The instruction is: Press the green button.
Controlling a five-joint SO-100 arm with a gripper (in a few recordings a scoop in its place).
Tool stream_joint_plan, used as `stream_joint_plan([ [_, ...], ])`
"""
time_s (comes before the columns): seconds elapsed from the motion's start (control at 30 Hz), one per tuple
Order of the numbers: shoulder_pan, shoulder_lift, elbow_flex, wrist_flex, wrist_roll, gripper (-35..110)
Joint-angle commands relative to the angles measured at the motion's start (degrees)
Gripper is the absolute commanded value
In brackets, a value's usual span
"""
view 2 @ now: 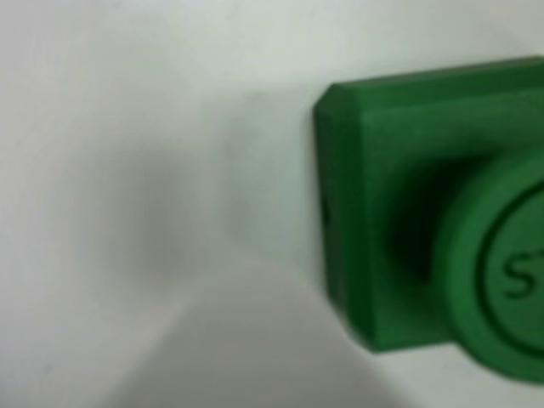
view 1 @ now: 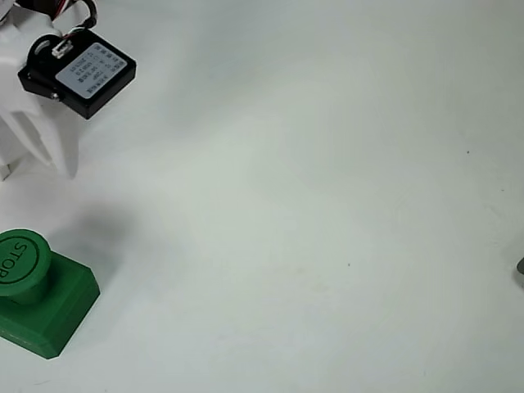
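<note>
Green button (view 1: 23,262) sits at the lower left of the overhead view, its round cap embossed "STOP" on a chunky square green base (view 1: 57,307) resting on the white table (view 1: 311,229), cut off by the left edge of the frame. Above it, in the upper left of that view, the white gripper (view 1: 37,139) hangs clear of the button with a black labelled motor block (view 1: 82,72) on top, and whether its fingers are parted I cannot tell. In the blurred wrist view the button fills the right side (view 2: 501,280), with what may be a pale finger at the bottom.
</note>
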Motion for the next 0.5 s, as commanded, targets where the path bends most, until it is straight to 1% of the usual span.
stream_joint_plan([
  [0.0,3.6,-1.0,-4.3,0.4,-2.3,0],
  [0.17,6.8,-4.8,-6.1,0.4,-4.4,0],
  [0.47,10.0,-14.9,-14.2,0.2,-6.8,0],
])
